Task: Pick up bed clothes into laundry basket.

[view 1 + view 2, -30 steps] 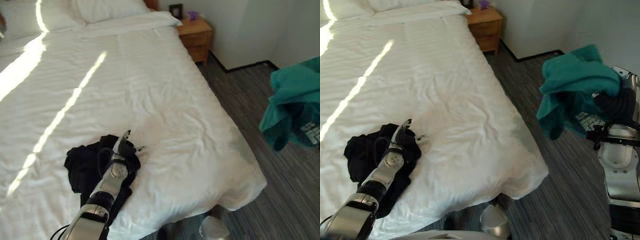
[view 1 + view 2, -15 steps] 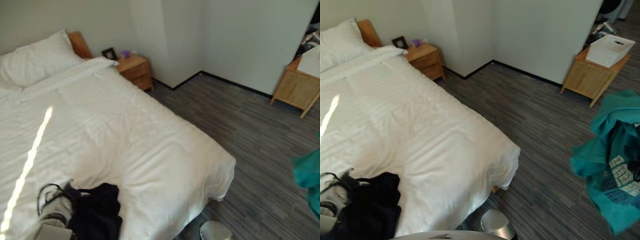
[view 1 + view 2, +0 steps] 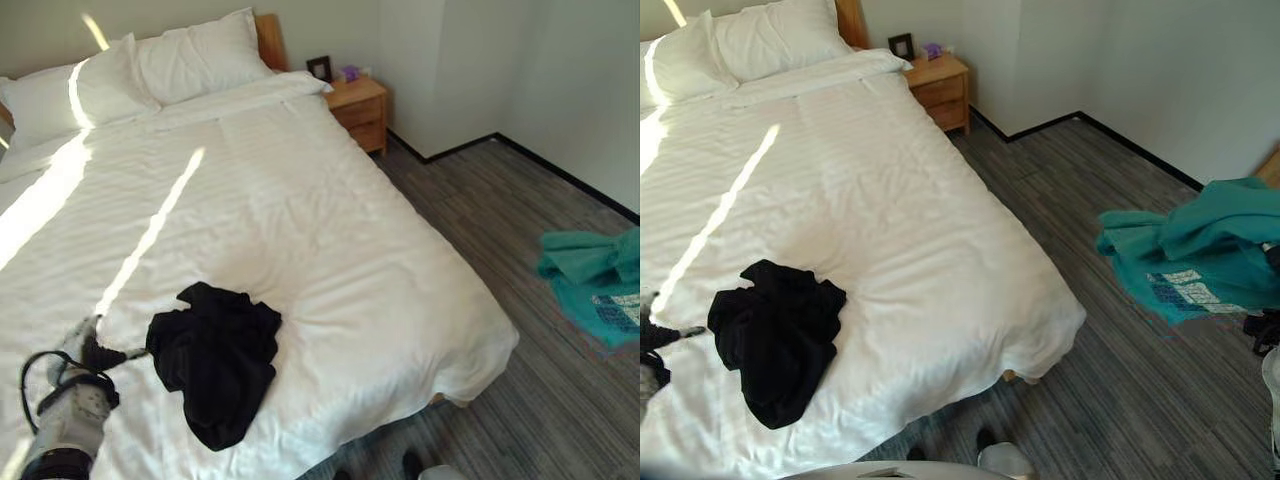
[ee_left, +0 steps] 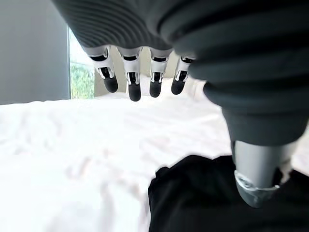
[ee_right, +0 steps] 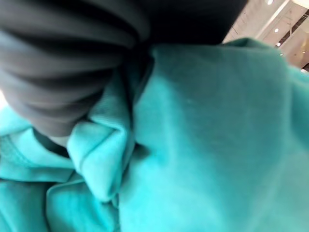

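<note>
Left hand: the left hand (image 4: 140, 79) hangs low over the near edge of the bed, fingers straight and spread with the thumb apart, gripping nothing.
Black garment: a crumpled black cloth garment (image 3: 218, 358) lies in a heap on the bed just beside the left hand, on its thumb side, apart from the fingers as far as the left wrist view shows.
Right hand: the right hand is buried in teal fabric in its own wrist view, so I cannot tell how its fingers stand.
Teal garment: a bunched teal cloth garment with a pale printed patch (image 3: 1205, 262) hangs in the air on the right-arm side, above the floor and well apart from the bed; it looks carried by the right arm.
Bed: a wide bed under a white striped duvet (image 3: 300, 200) stretches away beyond the left hand, crossed by bands of sunlight.
Pillows: two white pillows (image 3: 150, 70) sit at the far head of the bed.
Nightstand: a small wooden bedside cabinet (image 3: 362, 105) stands beyond the bed's far corner.
Floor: grey wood-look plank floor (image 3: 1110, 400) lies beneath the teal garment.
Progress: judging from this, one garment is lifted and one remains on the bed; neither has reached a laundry basket, so most of the task is left.
</note>
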### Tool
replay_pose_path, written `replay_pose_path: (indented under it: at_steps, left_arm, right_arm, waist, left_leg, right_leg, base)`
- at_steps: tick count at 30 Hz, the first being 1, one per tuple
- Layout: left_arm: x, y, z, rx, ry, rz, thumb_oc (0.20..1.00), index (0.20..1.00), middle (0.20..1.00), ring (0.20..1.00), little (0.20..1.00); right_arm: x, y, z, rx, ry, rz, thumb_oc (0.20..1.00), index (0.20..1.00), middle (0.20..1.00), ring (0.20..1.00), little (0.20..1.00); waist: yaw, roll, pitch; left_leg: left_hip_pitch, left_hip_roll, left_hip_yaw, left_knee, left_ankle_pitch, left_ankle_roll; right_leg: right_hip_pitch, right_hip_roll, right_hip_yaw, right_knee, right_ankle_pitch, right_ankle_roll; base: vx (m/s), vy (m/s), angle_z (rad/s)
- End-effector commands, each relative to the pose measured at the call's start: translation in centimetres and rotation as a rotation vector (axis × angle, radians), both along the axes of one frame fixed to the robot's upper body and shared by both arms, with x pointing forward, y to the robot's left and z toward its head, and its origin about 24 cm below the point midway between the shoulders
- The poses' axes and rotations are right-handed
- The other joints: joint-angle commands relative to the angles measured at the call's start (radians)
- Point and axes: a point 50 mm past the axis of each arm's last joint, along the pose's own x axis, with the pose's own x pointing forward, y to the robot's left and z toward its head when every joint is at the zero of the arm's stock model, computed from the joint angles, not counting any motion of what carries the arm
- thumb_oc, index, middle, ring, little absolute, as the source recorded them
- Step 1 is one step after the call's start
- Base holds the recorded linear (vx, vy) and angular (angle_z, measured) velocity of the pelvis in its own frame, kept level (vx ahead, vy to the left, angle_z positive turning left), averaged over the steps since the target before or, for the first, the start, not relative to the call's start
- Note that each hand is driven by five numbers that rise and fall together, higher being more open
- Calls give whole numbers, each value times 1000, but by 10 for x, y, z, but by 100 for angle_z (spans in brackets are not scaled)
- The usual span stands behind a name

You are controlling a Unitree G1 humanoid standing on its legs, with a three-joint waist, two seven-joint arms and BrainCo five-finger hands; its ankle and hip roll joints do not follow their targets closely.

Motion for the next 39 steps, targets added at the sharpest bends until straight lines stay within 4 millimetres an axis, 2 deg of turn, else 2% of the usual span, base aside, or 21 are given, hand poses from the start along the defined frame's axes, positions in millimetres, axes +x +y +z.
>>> replay_pose_path:
  at_steps: [1,3,4,5,6,8,9,10,11,14,15,17,18,20,21,26,28,30,32,36,39]
  left_arm:
    - [30,-13,11,-30,-97,-42,1000,1000,1000,1000,1000]
    - [35,-27,0,-80,-96,-70,1000,1000,1000,1000,1000]
    - [42,-57,-24,-240,-93,-88,1000,1000,1000,1000,1000]
    - [47,-71,-33,-275,-69,-119,310,310,310,310,310]
    - [46,-82,-44,-301,-16,-142,200,200,200,200,200]
    - [43,-104,-65,-335,96,-200,200,200,200,200,200]
    - [71,-125,-47,-368,-6,-293,200,200,200,200,200]
    - [108,-152,7,-383,-252,-475,200,200,200,200,200]
    - [121,-173,53,-389,-441,-620,200,200,200,200,200]
    - [125,-253,178,-368,-904,-1021,200,200,200,200,200]
    - [113,-279,225,-400,-1114,-1161,200,200,200,200,200]
    - [100,-292,252,-451,-1240,-1236,200,200,200,200,200]
    - [89,-298,260,-477,-1284,-1289,200,200,200,200,200]
    - [75,-291,261,-464,-1328,-1304,200,200,200,200,200]
    - [71,-287,258,-447,-1331,-1296,200,200,200,200,200]
    - [79,-276,223,-511,-1230,-1180,200,200,200,200,200]
    - [82,-276,204,-580,-1170,-1142,200,200,200,200,200]
    - [83,-276,183,-638,-1101,-1103,200,200,200,200,200]
    - [87,-283,166,-676,-1017,-1098,200,200,200,200,200]
    - [91,-292,163,-638,-968,-1131,200,200,200,200,200]
    - [101,-301,168,-595,-960,-1145,200,200,200,200,200]
  right_arm:
    - [5,6,28,-45,-133,48,200,200,200,200,200]
    - [5,5,26,-39,-128,44,200,200,200,200,200]
    - [8,3,20,-6,-117,36,200,200,200,200,200]
    - [11,3,21,-6,-113,38,200,200,200,200,200]
    - [12,3,21,-4,-112,40,200,200,200,200,200]
    - [15,4,26,-14,-117,48,200,200,200,200,200]
    - [14,5,31,-25,-134,57,200,200,200,200,200]
    - [12,2,31,-12,-152,43,200,200,200,200,200]
    - [10,-1,31,-6,-169,24,200,200,200,200,200]
    - [13,1,5,51,-129,-28,200,200,200,200,200]
    - [19,5,3,47,-137,-36,200,200,200,200,200]
    - [31,21,3,35,-158,8,200,200,200,200,200]
    - [34,32,3,1,-145,44,200,200,200,200,200]
    - [36,49,4,-47,-143,101,200,200,200,200,200]
    - [36,56,6,-60,-155,119,200,200,200,200,200]
    - [27,74,15,-59,-245,191,200,200,200,200,200]
    - [30,82,21,-25,-304,241,200,200,200,200,200]
    - [37,101,28,-45,-342,332,200,200,200,200,200]
    - [47,115,28,-39,-327,415,200,200,200,200,200]
    - [57,137,35,-95,-308,524,200,200,200,200,200]
    - [57,149,41,-128,-308,594,200,200,200,200,200]
  waist:
    - [-15,-36,-39]
    - [-17,-35,-36]
    - [-31,-38,-40]
    - [-38,-33,-34]
    - [-50,-34,-36]
    - [-75,-31,-34]
    - [-100,-27,-28]
    - [-121,-22,-18]
    - [-128,-18,-15]
    - [-147,-13,3]
    - [-157,-7,0]
    - [-134,7,22]
    - [-114,14,37]
    - [-72,19,30]
    - [-67,14,22]
    - [-98,11,25]
    - [-83,7,55]
    - [-42,-8,83]
    - [-29,-13,92]
    - [-4,-6,113]
    - [17,2,138]
  left_leg:
    - [-49,3,-31,5,22,-22]
    - [-52,6,-28,4,34,-23]
    - [-45,5,-25,4,16,-23]
    - [-50,9,-18,4,30,-23]
    - [-47,7,-16,4,17,-22]
    - [-42,7,-1,4,11,-22]
    - [-41,7,9,4,8,-21]
    - [-48,7,11,4,13,-21]
    - [-58,4,14,4,13,-19]
    - [-97,3,11,4,35,-9]
    - [-102,1,15,4,21,-3]
    - [-106,19,46,4,32,-3]
    - [-110,48,100,7,47,-13]
    - [-121,101,196,11,66,-43]
    - [-133,121,227,13,83,-51]
    - [-92,180,299,23,107,-78]
    - [-99,199,259,69,122,-88]
    - [-127,134,32,143,76,-62]
    - [-124,51,-110,187,5,-41]
    - [-183,-4,-130,211,7,-42]
    - [-326,-63,-108,178,75,-39]
  right_leg:
    - [118,-80,10,30,-121,102]
    - [117,-80,13,25,-112,101]
    - [126,-89,19,12,-119,101]
    - [122,-86,25,8,-105,102]
    - [124,-89,31,6,-112,102]
    - [119,-93,47,6,-110,106]
    - [110,-94,65,12,-106,109]
    - [92,-98,80,20,-94,115]
    - [81,-106,88,19,-89,122]
    - [29,-110,133,33,-62,134]
    - [15,-107,155,43,-72,137]
    - [-17,-82,130,89,-81,121]
    - [-27,-91,-22,138,-101,115]
    - [4,-156,-301,163,-153,116]
    - [19,-166,-311,138,-149,121]
    - [15,-154,-123,37,-112,122]
    - [12,-133,-55,20,-105,105]
    - [-15,-89,32,36,-97,76]
    - [-21,-61,111,22,-84,64]
    - [7,-45,151,-22,-82,59]
    - [56,-13,161,-30,-105,42]
  base:
    - [9,-10,-8]
    - [1,-8,-5]
    - [-10,1,5]
    - [75,19,1]
    - [0,0,0]
    - [57,55,-10]
    - [11,73,-15]
    - [-34,80,-28]
    - [-111,62,-37]
    - [-197,11,-49]
    - [-216,-16,-39]
    - [-228,-93,-80]
    - [-242,-178,-198]
    - [-319,-310,-239]
    - [-302,-337,-174]
    - [-79,-260,-177]
    - [-32,-234,-125]
    - [-21,-292,-188]
    - [66,-222,-229]
    - [178,-149,-113]
    - [273,-134,11]
